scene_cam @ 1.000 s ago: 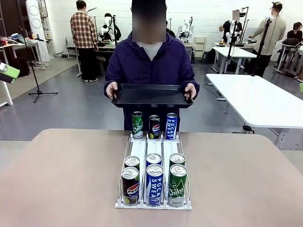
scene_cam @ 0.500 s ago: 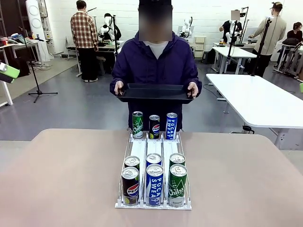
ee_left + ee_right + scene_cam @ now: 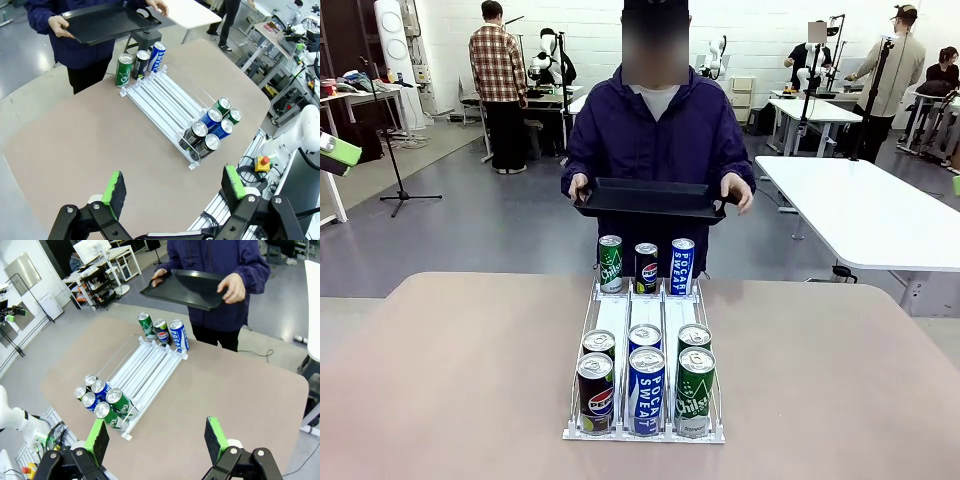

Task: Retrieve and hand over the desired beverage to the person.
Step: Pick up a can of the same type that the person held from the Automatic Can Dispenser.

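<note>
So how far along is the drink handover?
So far: six cans sit in the rack at the near end, three stand on the person's side just beyond the far end. In hand: the left jaws and right jaws stand open above the table, empty, while the person holds out an empty black tray. Left: pick a can and deliver it.

- left tool [image 3: 173, 186]: black angular fingers with round bolted joints, each tipped by a green pad [image 3: 114, 192] with a dark inner face
- right tool [image 3: 156, 437]: the same black fingers and green pads
- white, rounded arm link [image 3: 301, 136]
- person [image 3: 655, 130]: dark navy-purple hooded jacket [image 3: 620, 140] with long sleeves, white undershirt [image 3: 657, 98] at the collar, black cap [image 3: 655, 5]
</note>
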Motion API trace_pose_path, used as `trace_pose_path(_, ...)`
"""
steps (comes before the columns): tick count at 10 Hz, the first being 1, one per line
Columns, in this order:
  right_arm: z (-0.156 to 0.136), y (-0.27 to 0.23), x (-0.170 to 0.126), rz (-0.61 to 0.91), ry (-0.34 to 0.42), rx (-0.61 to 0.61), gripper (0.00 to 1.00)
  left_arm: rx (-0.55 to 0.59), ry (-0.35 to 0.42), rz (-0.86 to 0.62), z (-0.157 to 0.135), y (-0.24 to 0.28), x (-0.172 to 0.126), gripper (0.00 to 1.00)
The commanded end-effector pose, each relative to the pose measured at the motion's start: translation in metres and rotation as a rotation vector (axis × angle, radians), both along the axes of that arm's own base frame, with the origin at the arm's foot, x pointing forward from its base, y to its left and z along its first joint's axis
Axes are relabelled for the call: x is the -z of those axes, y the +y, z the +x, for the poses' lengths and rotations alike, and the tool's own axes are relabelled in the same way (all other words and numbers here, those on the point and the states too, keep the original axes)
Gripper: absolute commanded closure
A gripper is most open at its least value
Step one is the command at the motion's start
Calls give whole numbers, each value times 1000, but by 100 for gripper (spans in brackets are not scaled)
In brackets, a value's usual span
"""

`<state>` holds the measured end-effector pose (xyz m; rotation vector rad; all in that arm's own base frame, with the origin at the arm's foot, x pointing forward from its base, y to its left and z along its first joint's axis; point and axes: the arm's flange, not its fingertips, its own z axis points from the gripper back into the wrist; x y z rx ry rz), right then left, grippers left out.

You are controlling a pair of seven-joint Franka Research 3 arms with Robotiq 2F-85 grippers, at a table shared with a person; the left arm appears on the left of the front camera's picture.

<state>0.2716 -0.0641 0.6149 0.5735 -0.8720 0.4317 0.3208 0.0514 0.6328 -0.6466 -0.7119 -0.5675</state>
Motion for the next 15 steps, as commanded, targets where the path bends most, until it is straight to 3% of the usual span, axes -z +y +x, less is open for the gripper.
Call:
trace_pose_path(1,2,1,0,11,-3,-19,0,19,-15,-11,2,1,0,0)
trace_pose_path(15,2,1,0,11,-3,-19,0,19,-15,-11,2,1,0,0)
